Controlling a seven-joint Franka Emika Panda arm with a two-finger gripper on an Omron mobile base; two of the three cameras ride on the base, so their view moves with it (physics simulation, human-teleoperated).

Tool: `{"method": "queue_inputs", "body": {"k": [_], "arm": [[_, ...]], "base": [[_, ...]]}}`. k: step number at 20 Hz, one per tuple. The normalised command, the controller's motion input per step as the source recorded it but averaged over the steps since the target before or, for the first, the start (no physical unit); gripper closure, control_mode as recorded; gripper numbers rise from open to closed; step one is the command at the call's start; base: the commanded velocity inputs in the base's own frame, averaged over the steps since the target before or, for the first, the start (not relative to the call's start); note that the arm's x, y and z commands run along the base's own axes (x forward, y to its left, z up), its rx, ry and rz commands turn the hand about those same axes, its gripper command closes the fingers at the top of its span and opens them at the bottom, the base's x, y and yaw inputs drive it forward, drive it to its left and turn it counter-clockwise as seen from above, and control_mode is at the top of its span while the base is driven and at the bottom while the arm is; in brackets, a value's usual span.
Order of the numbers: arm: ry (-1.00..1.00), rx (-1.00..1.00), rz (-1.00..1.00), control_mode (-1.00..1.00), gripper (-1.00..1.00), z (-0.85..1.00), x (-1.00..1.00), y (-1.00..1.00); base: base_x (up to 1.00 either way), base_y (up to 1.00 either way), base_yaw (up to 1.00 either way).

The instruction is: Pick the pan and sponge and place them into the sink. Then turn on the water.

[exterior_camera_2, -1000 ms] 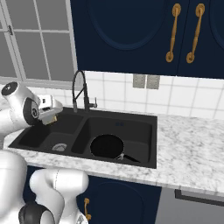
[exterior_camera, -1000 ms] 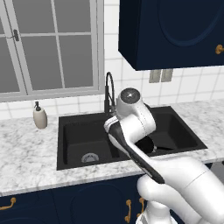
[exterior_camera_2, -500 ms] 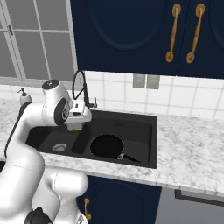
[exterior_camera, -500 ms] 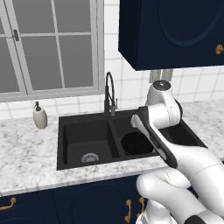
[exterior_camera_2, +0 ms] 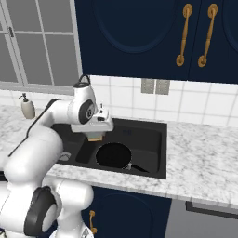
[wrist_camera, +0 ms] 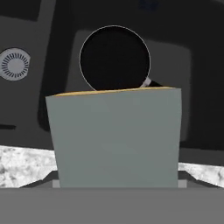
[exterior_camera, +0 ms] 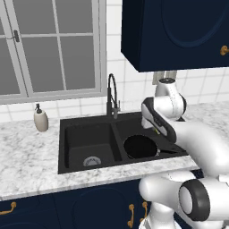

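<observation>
The black pan (exterior_camera: 140,146) lies in the right basin of the black sink (exterior_camera: 87,139), its handle pointing to the front right. My gripper (exterior_camera_2: 96,134) hangs above that basin, high over the pan (exterior_camera_2: 114,155), and is shut on the sponge (exterior_camera_2: 96,137). In the hand view the sponge (wrist_camera: 114,138) covers the fingertips, grey-green face towards the camera with a yellow edge on top. Beyond it lie the pan (wrist_camera: 114,59) and the sink floor (wrist_camera: 183,57). The dark gooseneck faucet (exterior_camera: 111,95) stands behind the divider; no water runs.
A beige soap dispenser (exterior_camera: 40,120) stands on the marble counter (exterior_camera: 27,156) left of the sink. The left basin's silver drain (exterior_camera: 91,161) lies bare. Navy wall cabinets (exterior_camera_2: 139,37) hang above, and a window (exterior_camera: 49,44) sits behind the counter.
The arm has swung to the right with the sponge, from above the left basin to above the right basin, high over the pan. The pan has stayed put.
</observation>
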Motion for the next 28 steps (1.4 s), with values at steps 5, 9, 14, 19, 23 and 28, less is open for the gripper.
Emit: {"method": "queue_inputs", "body": {"k": [5, 9, 14, 19, 23, 28], "arm": [[0.06, 0.00, 0.14, -1.00, 1.00, -0.78, 0.49, 0.00], [0.15, 0.07, 0.13, -1.00, 1.00, -0.56, 0.46, -0.39], [0.19, 0.15, 0.14, -1.00, 1.00, -0.26, 0.58, -0.53], [0.08, 0.07, 0.09, -1.00, 1.00, -0.34, 0.68, -0.09], [0.02, 0.01, 0.09, -1.00, 1.00, -0.56, 0.59, -0.03], [0.00, 0.01, 0.07, -1.00, 1.00, -0.76, 0.39, -0.06]], "base": [[0.00, 0.00, 0.00], [0.00, 0.00, 0.00], [0.00, 0.00, 0.00], [0.00, 0.00, 0.00], [0.00, 0.00, 0.00], [0.00, 0.00, 0.00]]}}
